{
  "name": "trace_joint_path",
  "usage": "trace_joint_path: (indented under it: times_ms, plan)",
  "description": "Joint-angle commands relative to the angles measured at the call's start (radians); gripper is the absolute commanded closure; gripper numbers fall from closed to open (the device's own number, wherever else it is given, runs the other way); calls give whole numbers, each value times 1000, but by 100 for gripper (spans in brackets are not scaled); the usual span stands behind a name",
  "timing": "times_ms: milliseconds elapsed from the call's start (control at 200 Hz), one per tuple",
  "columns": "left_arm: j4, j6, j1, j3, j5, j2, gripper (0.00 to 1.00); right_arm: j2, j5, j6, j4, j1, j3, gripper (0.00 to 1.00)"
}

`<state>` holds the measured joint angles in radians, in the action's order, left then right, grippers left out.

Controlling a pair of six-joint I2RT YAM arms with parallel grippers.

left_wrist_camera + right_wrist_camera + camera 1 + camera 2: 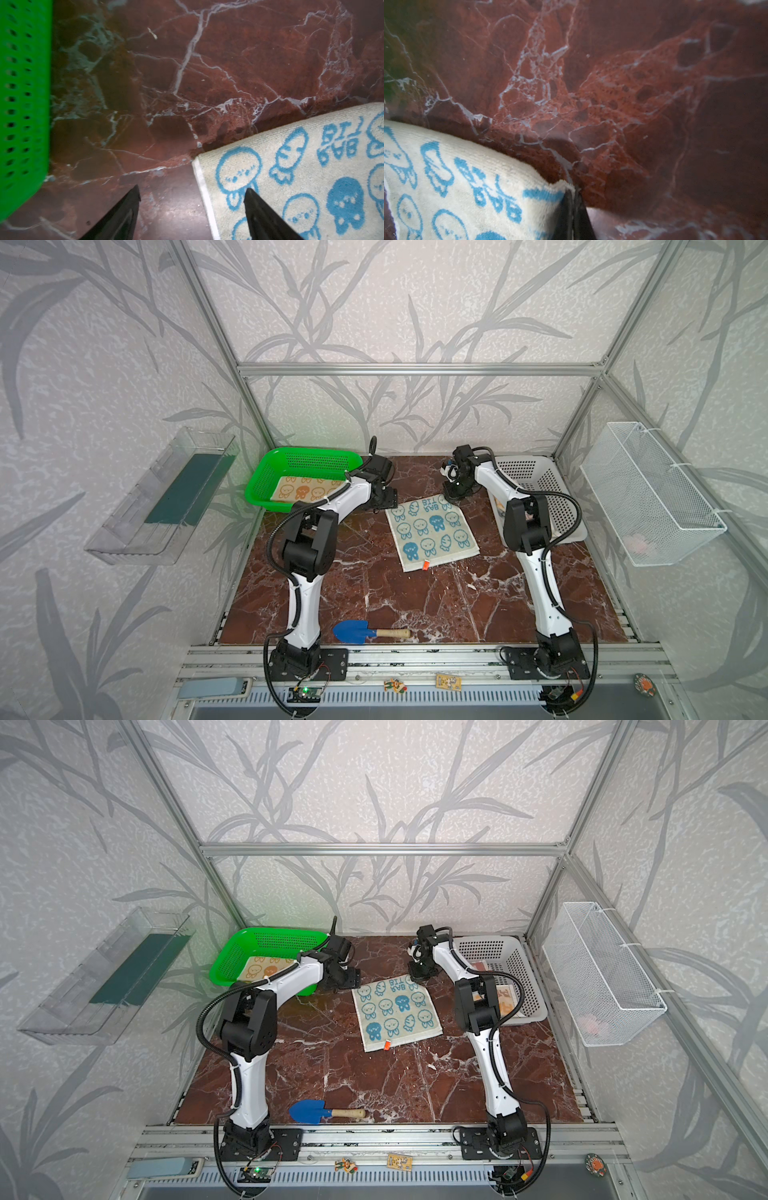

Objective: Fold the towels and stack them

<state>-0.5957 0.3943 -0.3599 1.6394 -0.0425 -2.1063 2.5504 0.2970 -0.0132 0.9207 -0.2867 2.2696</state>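
The green basket [266, 483] at the far left of the marble table [415, 605] held the cream towel with orange bunny faces [301, 490], lying flat on its floor. The white basket [528, 986] at the far right held a third towel [508, 996], orange on cream and mostly hidden behind the right arm. Between the two baskets, the cream towel with blue bunny faces [432, 533] lay spread on the table. The right gripper [571, 199] was clamped on its far right corner, which was raised a little off the table. The left gripper [192, 191] hung at its far left corner, jaws apart, with one finger over the cloth and one over bare table. A clear bin [124, 531] on the left wall held a dark green slab [187, 489]. A wire basket [665, 472] on the right wall held something pale pink [636, 544], too blurred to name.
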Motion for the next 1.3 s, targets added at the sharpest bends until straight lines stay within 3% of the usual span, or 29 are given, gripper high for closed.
trace_joint_path:
  times_ms: [0, 330, 635, 825, 1295]
  plan:
    - [-34, 15, 3, 42, -49, -40, 24, -41, 8, 7, 26, 9, -12, 100]
    - [-23, 23, 30, 80, -84, -119, 42, -39, 23, 1, 21, 11, -7, 100]
    - [24, 33, 37, 83, -144, -157, 52, -35, 34, -2, 23, 11, -5, 100]
    - [-5, 22, 38, 81, -173, -161, 65, -35, 30, 0, 21, 12, -7, 100]
    - [-50, -16, 38, 49, -160, -151, 77, -42, 37, -11, 9, 12, -22, 100]
